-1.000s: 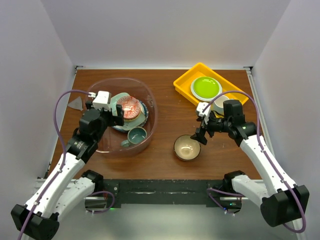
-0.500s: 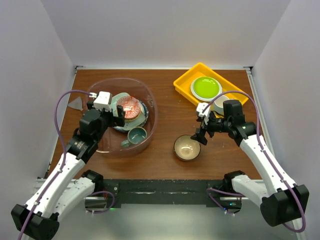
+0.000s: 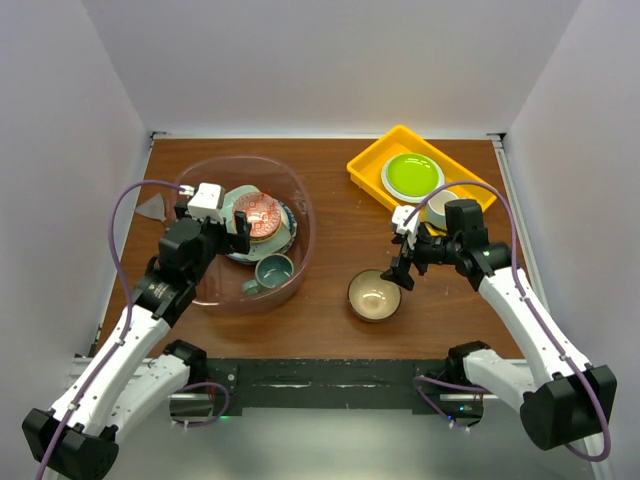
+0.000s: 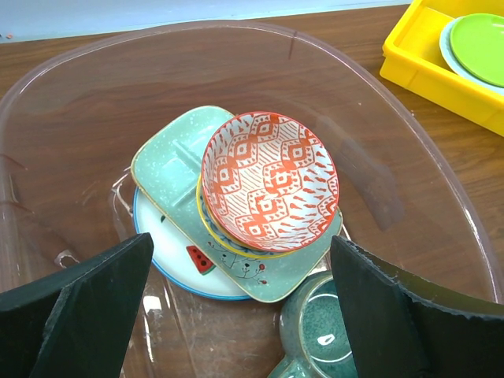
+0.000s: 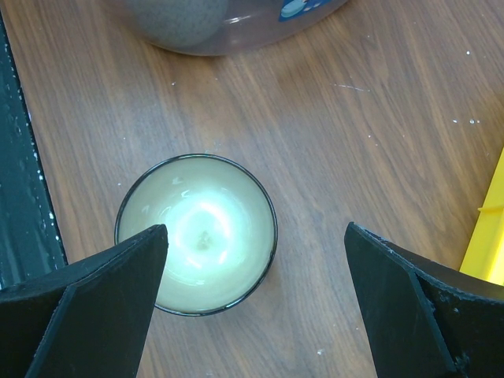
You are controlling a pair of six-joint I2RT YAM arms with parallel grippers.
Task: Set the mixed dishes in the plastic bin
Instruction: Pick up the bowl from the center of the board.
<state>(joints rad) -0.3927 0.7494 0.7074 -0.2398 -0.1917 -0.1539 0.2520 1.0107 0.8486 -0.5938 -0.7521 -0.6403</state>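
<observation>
The plastic bin [image 3: 300,205] stands at the left of the table. It holds a red patterned bowl [image 4: 269,177] on a pale mint squarish dish [image 4: 169,161], which lies on a white plate with a watermelon slice [image 4: 177,264]. A teal mug [image 4: 323,335] stands beside the stack. My left gripper [image 4: 240,240] hovers open above these dishes and holds nothing. A cream bowl with a dark rim [image 5: 197,232] sits alone on the wood, right of the bin. My right gripper [image 5: 256,227] is open above it, its left finger over the bowl's edge.
A yellow tray [image 3: 372,165] at the back right holds a lime-green plate [image 3: 412,174]. A small white cup [image 3: 441,205] is partly hidden by the right arm. A grey triangular piece [image 3: 152,207] lies left of the bin. White walls enclose the table.
</observation>
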